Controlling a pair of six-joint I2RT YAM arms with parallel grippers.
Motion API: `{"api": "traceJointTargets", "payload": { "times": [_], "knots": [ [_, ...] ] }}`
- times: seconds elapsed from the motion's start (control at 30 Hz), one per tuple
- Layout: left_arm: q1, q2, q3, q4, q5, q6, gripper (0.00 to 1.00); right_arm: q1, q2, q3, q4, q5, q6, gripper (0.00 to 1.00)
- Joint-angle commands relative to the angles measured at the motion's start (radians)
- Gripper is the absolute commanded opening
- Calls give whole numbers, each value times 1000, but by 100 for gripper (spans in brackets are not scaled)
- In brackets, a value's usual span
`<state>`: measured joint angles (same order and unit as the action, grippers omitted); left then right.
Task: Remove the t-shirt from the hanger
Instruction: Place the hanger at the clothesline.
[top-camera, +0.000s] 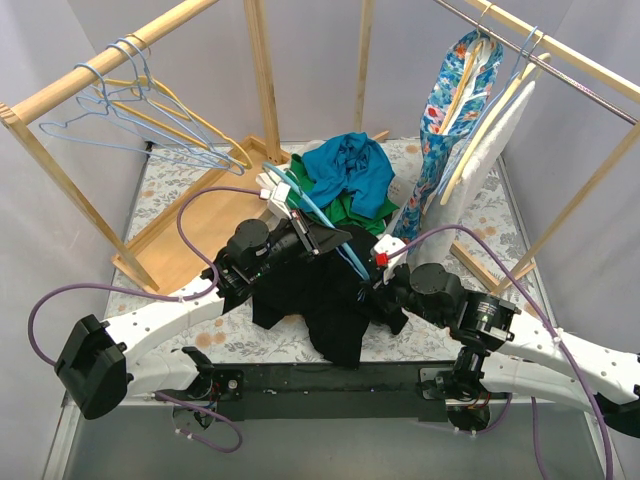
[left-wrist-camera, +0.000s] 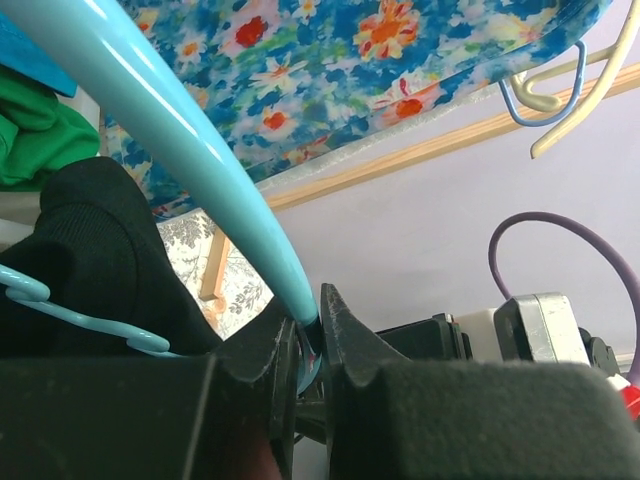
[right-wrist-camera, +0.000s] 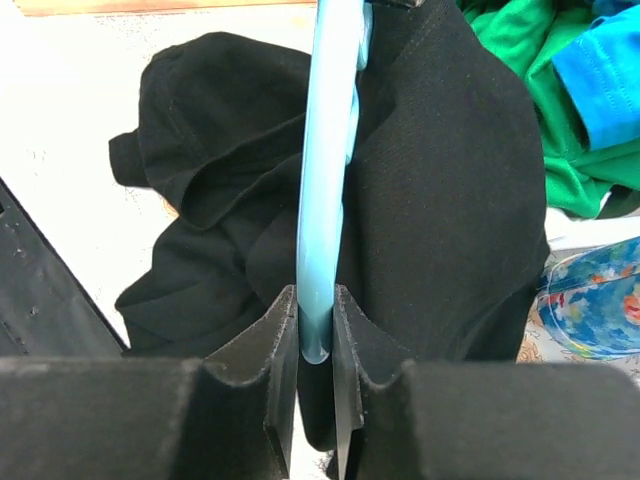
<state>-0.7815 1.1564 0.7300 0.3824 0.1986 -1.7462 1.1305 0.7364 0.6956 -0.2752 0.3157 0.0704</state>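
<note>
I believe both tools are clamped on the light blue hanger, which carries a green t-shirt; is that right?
Not quite: the light blue hanger is empty, and the t-shirt below it is black, not green, as the right wrist view shows. The left tool and right tool are both clamped on the hanger.

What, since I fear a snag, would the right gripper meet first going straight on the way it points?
Shut on the light blue hanger, the right gripper would slide along its bar and probably push first into the black t-shirt lying on the table below it; depth is hard to judge.
</note>
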Motion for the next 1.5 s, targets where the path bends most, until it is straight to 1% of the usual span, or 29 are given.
{"api": "traceJointTargets", "payload": {
  "times": [0.0, 0.07, 0.13, 0.2, 0.33, 0.53, 0.7, 0.87, 0.97, 1.03, 1.07, 1.17, 1.23, 1.27, 1.47],
  "knots": [
    [30, 0, 5, -106, -87, 140, 0, 3, -49, 31, 74, 82, -32, 28],
    [28, 2, 8, -111, -93, 142, 0, 9, -40, 31, 82, 85, -43, 30],
    [28, 3, 11, -117, -99, 143, 0, 20, -34, 30, 96, 101, -52, 35],
    [28, 0, 11, -123, -106, 143, 0, 29, -26, 31, 106, 135, -67, 37],
    [28, -4, 14, -128, -113, 145, 0, 40, 1, 39, 117, 134, -67, 38],
    [28, -47, 23, -145, -146, 145, 0, 71, 9, 36, 119, 59, -60, 40],
    [28, -109, 43, -194, -166, 146, 0, 91, 26, 53, 129, 2, -58, 40],
    [28, -168, 36, -208, -163, 132, 0, 103, 60, 48, 195, -3, -66, 41],
    [28, -190, 29, -217, -160, 126, 0, 103, 81, 38, 249, 2, -67, 43],
    [28, -199, 26, -217, -159, 125, 0, 103, 90, 21, 266, 14, -67, 47],
    [28, -208, 26, -221, -159, 122, 0, 103, 90, 18, 313, 16, -67, 48],
    [28, -221, 23, -221, -153, 114, 0, 103, 103, 8, 362, 36, -67, 51],
    [28, -230, 20, -220, -153, 106, 0, 103, 119, 7, 383, 45, -67, 54],
    [27, -234, 19, -218, -150, 106, 0, 103, 127, 8, 395, 43, -95, 54],
    [28, -258, 19, -224, -149, 103, 0, 103, 196, 13, 422, 48, -98, 56]
  ]
}}
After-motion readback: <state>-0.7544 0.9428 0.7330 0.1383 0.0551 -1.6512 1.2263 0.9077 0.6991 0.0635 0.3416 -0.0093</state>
